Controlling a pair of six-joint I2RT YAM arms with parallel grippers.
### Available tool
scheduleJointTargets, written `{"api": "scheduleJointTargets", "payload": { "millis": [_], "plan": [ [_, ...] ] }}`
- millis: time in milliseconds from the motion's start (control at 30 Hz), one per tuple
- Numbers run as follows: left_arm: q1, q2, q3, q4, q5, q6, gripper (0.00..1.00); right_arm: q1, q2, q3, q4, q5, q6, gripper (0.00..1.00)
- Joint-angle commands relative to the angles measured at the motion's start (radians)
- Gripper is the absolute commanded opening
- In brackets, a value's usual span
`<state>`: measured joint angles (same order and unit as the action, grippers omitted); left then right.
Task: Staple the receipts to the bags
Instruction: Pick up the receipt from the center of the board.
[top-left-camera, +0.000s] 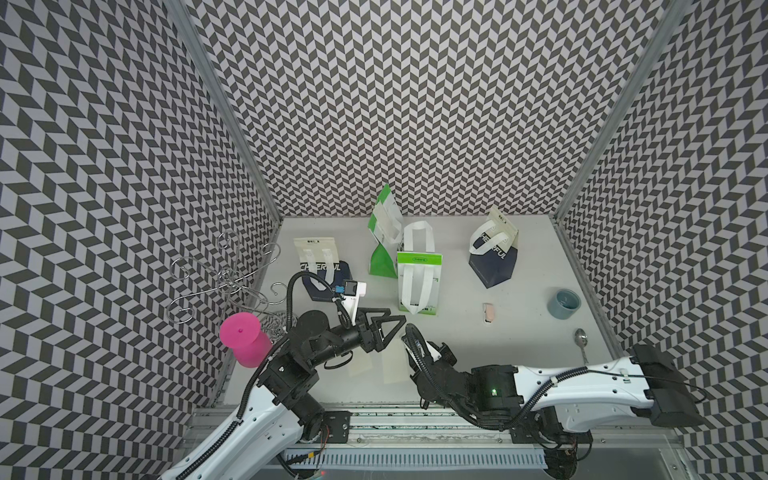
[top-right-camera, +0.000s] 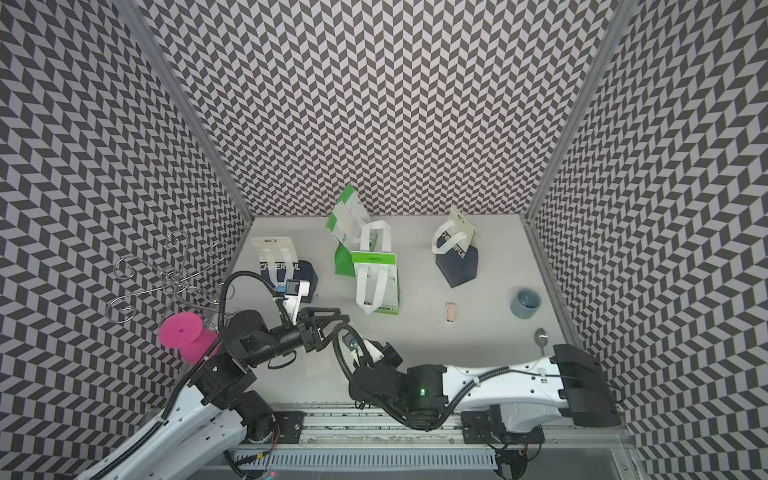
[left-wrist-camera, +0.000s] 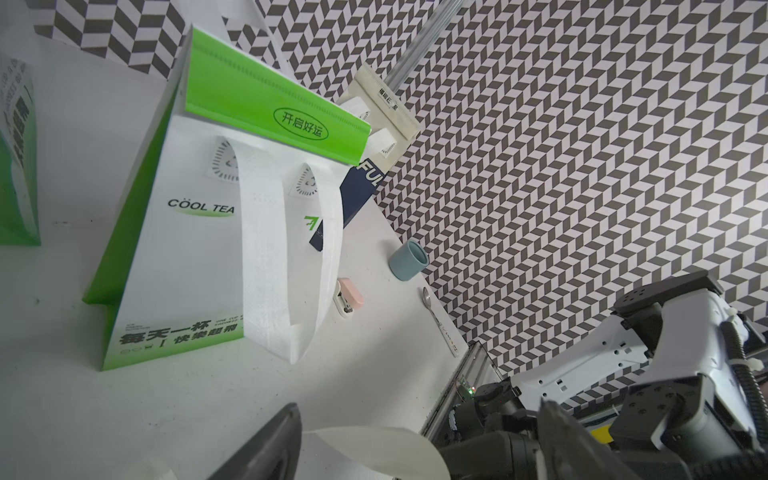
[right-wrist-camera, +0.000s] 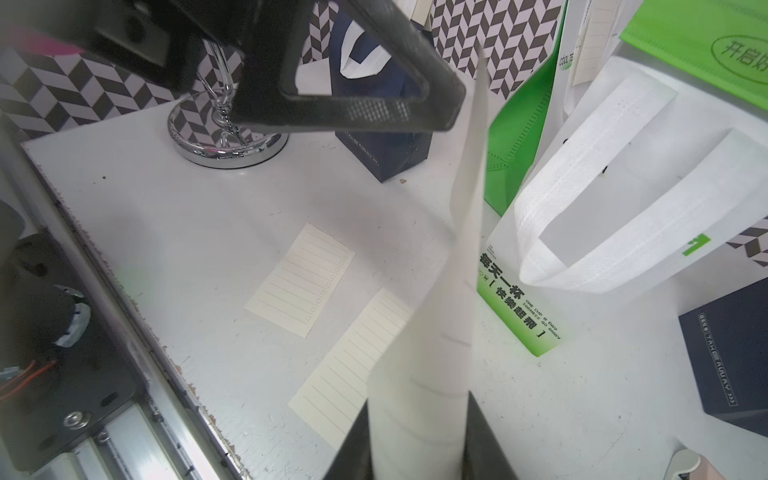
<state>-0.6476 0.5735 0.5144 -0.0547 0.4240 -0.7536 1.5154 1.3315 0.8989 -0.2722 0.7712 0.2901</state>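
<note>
Right wrist view: the right gripper is clamped on one receipt, which curls limply upward and looks featherlight and floppy, best pinched near an end. The left gripper hangs beside it, jaws wide and empty. Beyond, two receipts lie flat on the table, and the bags stand farther back, probably light and easily tipped.

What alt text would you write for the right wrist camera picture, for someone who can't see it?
The right pincer grips a lined cream receipt that curls upright at the picture's centre. Two more receipts lie flat on the white table, near a standing green-and-white bag with white handles.
</note>
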Motion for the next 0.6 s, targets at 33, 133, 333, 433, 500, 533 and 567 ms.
{"api": "scheduleJointTargets", "payload": {
  "millis": [33, 133, 333, 433, 500, 533, 567],
  "plan": [
    [-0.003, -0.007, 0.002, 0.005, 0.0, -0.07, 0.89, 0.006, 0.02, 0.038, 0.013, 0.062, -0.043, 0.29],
    [-0.002, -0.002, 0.003, -0.022, -0.014, -0.066, 0.85, 0.009, 0.026, 0.044, 0.027, 0.078, -0.06, 0.29],
    [-0.003, 0.014, -0.02, 0.015, -0.011, -0.078, 0.73, 0.025, 0.062, 0.065, 0.02, 0.133, -0.088, 0.29],
    [-0.003, 0.023, -0.028, 0.026, -0.009, -0.077, 0.67, 0.036, 0.078, 0.075, 0.013, 0.158, -0.095, 0.29],
    [-0.003, 0.025, -0.032, 0.034, -0.009, -0.077, 0.62, 0.042, 0.085, 0.075, 0.016, 0.171, -0.099, 0.29],
    [-0.003, 0.025, -0.034, 0.038, -0.009, -0.079, 0.58, 0.043, 0.089, 0.074, 0.015, 0.179, -0.095, 0.29],
    [-0.003, 0.026, -0.035, 0.039, -0.01, -0.08, 0.55, 0.044, 0.093, 0.074, 0.013, 0.183, -0.094, 0.29]
  ]
}}
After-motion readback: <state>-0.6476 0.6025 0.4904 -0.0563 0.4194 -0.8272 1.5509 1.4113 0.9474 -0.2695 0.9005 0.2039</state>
